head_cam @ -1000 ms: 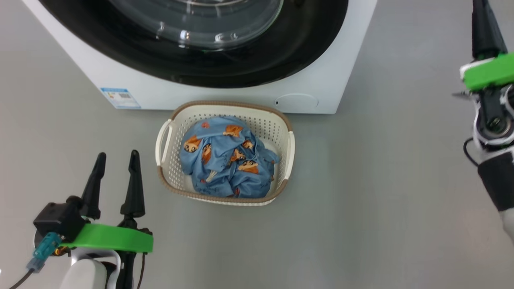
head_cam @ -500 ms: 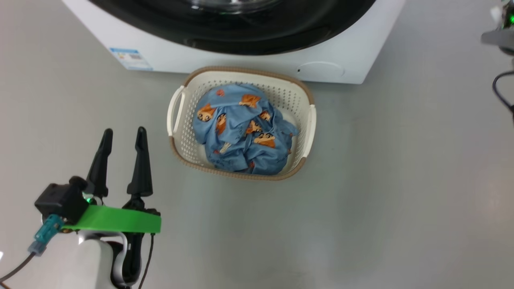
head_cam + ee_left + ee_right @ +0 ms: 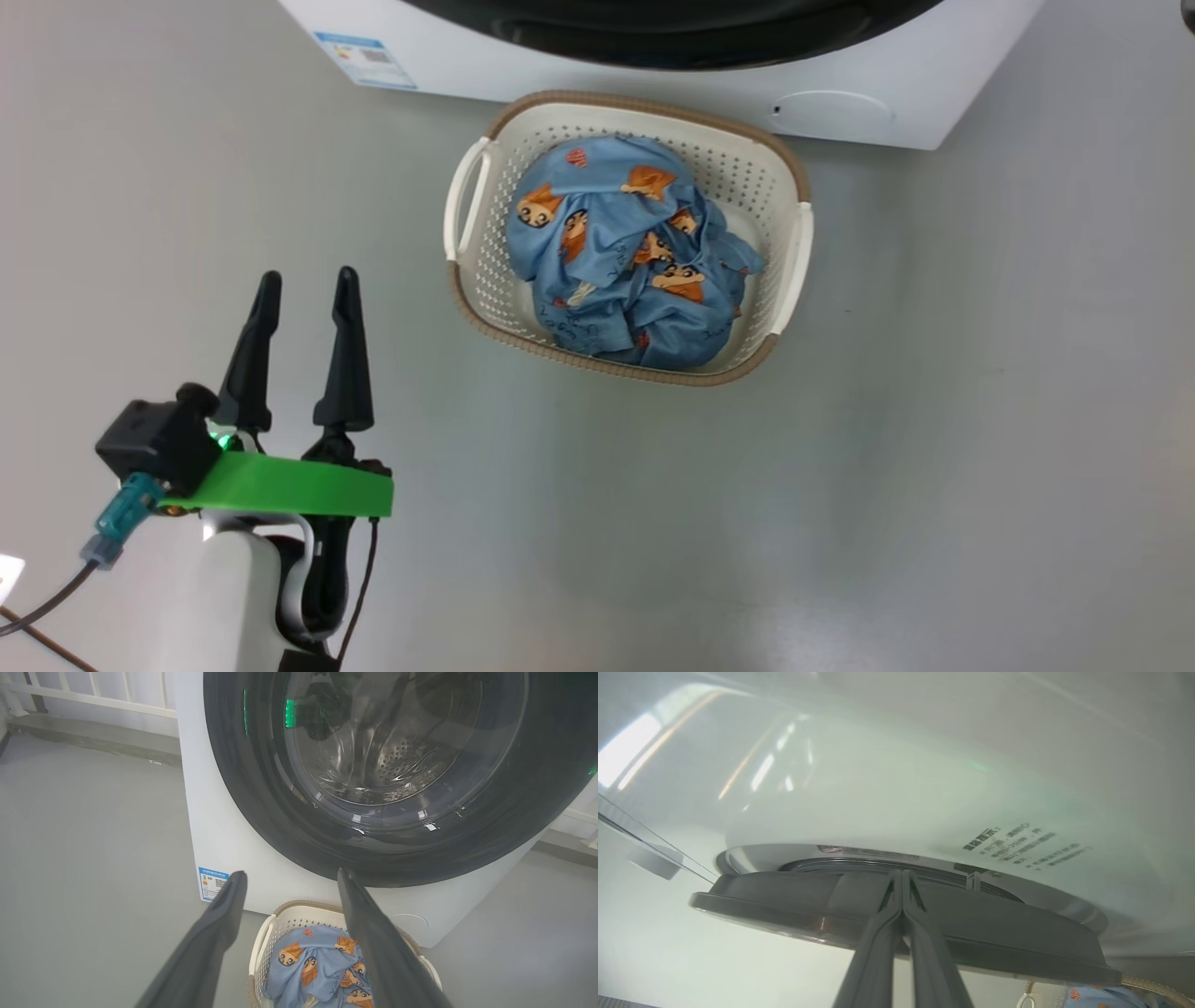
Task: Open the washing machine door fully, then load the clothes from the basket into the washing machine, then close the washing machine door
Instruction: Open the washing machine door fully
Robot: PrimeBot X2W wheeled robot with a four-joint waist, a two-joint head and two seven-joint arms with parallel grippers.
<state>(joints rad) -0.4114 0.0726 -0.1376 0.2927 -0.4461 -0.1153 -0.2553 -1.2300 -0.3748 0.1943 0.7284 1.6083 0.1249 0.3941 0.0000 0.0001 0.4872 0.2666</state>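
The white washing machine (image 3: 943, 75) stands at the top of the head view, with a strip of the black washing machine door (image 3: 672, 37) showing. Right in front of it sits the cream basket (image 3: 490, 271), full of the blue printed clothes (image 3: 625, 252). My left gripper (image 3: 309, 273) hovers open and empty over the floor, left of the basket. Its wrist view looks between the fingers (image 3: 290, 872) at the door's glass bowl (image 3: 392, 742). My right gripper (image 3: 902, 873) is shut, its fingers lying against the door's dark rim (image 3: 784, 896), seen edge-on.
Bare grey floor (image 3: 934, 420) spreads to the right of the basket and in front of it. A blue-white label (image 3: 364, 47) and a round flap (image 3: 826, 112) mark the machine's lower front. A white railing (image 3: 93, 695) and a low kerb run behind on the left.
The head camera has moved, so the machine and basket now sit higher and further right in its picture. The basket and clothes lie as before, and my left gripper stays open.
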